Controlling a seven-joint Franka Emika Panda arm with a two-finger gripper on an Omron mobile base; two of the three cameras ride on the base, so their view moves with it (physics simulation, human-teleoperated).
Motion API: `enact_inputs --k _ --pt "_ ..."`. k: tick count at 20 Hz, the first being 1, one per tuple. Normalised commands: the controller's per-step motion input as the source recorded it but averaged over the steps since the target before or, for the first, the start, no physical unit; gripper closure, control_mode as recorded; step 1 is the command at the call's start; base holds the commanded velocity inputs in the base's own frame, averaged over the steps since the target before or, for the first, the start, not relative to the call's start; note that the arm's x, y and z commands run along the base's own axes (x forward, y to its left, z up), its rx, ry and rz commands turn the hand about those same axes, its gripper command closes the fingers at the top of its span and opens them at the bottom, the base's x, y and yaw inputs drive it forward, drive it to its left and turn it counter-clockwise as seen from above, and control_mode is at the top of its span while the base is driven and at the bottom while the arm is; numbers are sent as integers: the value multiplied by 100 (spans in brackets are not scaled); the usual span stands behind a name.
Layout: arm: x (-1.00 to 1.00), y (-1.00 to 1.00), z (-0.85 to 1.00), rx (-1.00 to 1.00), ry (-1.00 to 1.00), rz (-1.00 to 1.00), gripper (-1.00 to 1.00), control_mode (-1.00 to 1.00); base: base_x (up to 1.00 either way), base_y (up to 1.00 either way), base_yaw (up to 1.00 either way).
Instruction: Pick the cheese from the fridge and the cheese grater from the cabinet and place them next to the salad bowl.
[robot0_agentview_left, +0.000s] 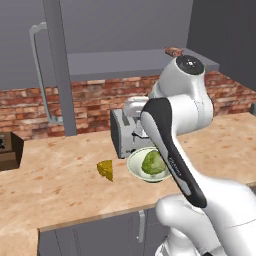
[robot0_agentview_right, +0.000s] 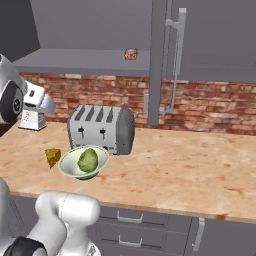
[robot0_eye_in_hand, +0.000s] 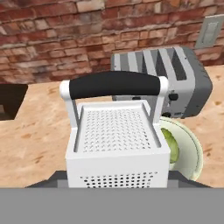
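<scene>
cheese grater (robot0_eye_in_hand: 117, 142): carried upright in the claw (robot0_agentview_right: 37, 111). cheese (robot0_agentview_left: 105, 169): already on table (robot0_agentview_left: 55, 175) beside salad bowl (robot0_agentview_left: 150, 165). advice: lower level, clear of toaster (robot0_agentview_right: 102, 128).

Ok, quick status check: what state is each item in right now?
cheese grater: upright, carried above the counter
cheese: lying on the counter, beside the bowl
salad bowl: upright, green lump inside
cabinet: door open
toaster: slots empty
gripper: fingers visible, closed on the grater
</scene>
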Motion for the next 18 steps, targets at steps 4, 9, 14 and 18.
enact_inputs --k 4,9,14,18 --pt "-28 44 -85 3 0 -10 100 -100 0 0 0" --pt "-8 39 -75 8 0 -15 100 -100 0 0 0" --pt "-1 38 -73 2 0 -19 100 -100 0 0 0" --pt "1 18 -59 0 -1 -17 100 -100 0 0 0"
